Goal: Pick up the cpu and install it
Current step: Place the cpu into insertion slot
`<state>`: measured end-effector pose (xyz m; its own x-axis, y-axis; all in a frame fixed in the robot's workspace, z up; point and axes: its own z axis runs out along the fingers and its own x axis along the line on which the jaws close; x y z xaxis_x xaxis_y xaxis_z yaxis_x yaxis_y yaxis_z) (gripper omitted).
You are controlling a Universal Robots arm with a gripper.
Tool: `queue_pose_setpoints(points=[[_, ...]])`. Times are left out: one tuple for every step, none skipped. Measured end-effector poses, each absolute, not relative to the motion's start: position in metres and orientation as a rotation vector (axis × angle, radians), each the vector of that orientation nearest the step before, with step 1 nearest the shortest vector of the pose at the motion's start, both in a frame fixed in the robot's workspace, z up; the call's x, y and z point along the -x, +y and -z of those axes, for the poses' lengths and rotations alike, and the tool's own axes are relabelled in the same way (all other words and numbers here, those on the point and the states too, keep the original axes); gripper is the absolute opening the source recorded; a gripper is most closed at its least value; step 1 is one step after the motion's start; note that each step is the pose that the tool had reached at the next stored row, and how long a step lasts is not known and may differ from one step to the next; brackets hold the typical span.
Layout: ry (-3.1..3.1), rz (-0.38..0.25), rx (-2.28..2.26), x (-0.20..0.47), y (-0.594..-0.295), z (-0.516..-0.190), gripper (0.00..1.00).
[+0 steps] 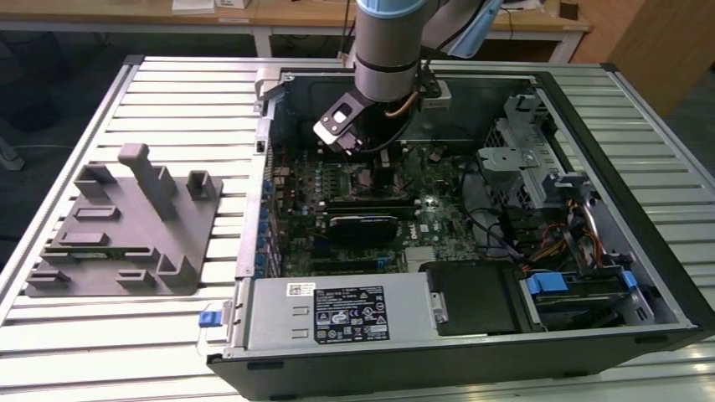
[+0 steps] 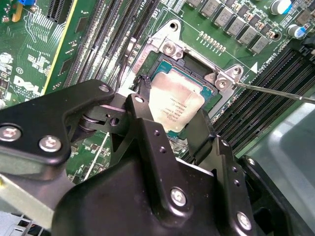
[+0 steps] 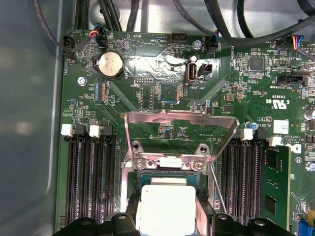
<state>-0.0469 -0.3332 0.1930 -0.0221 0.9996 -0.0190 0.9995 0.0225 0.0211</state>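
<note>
The cpu (image 2: pixel 176 101) is sitting between the two black fingers (image 2: pixel 140 110) of the tool (image 2: pixel 170 112), with its silvery top plate facing up. It is directly over the open socket (image 2: pixel 193 63) on the green motherboard (image 3: pixel 147 91). The fingers are closing around opposite edges of the chip, but the tool is not yet pinching the cpu. Whether the chip is resting in the socket or is just above it, I cannot tell.

In the first wrist view the socket's metal load plate (image 3: pixel 179 117) is standing swung open just beyond the chip. The thin retention lever (image 3: pixel 216 189) is lying just beside the socket. Rows of black memory slots (image 3: pixel 91 172) are running along both sides of the socket, and one green memory module (image 3: pixel 275 182) is sitting in a slot on one side. A round coin battery (image 3: pixel 110 65) is sitting farther along the board, near the cables at the case wall.

In the exterior view the arm (image 1: pixel 386 50) is reaching down into the open computer case (image 1: pixel 447 368), which is lying on its side on the slatted metal table (image 1: pixel 167 92). The power supply (image 1: pixel 335 311) is occupying the near end of the case. A grey fixture tray (image 1: pixel 123 226) is lying on the table toward the exterior view's left, well apart from the tool.
</note>
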Motion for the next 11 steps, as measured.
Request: queue_pose_setpoints(points=[[2.226, -0.004, -2.177, 0.0469, -0.3331, -0.1929, 0.53], [2.226, -0.005, -2.177, 0.0468, -0.3330, -0.1927, 0.54], [2.226, -0.005, -2.177, 0.0468, -0.3330, -0.1926, 0.54], [2.226, -0.004, -2.177, 0.0468, -0.3331, -0.1927, 0.60], [2.226, -0.003, -2.177, 0.0469, -0.3332, -0.1929, 0.60], [2.226, -0.003, -2.177, 0.0469, -0.3332, -0.1929, 0.60], [2.226, -0.003, -2.177, 0.0469, -0.3332, -0.1929, 0.60], [2.226, -0.003, -2.177, 0.0469, -0.3332, -0.1932, 0.60], [2.226, -0.003, -2.177, 0.0469, -0.3332, -0.1940, 0.60], [2.226, -0.003, -2.177, 0.0469, -0.3332, -0.1954, 0.60], [2.226, -0.003, -2.177, 0.0469, -0.3332, -0.1971, 0.60]])
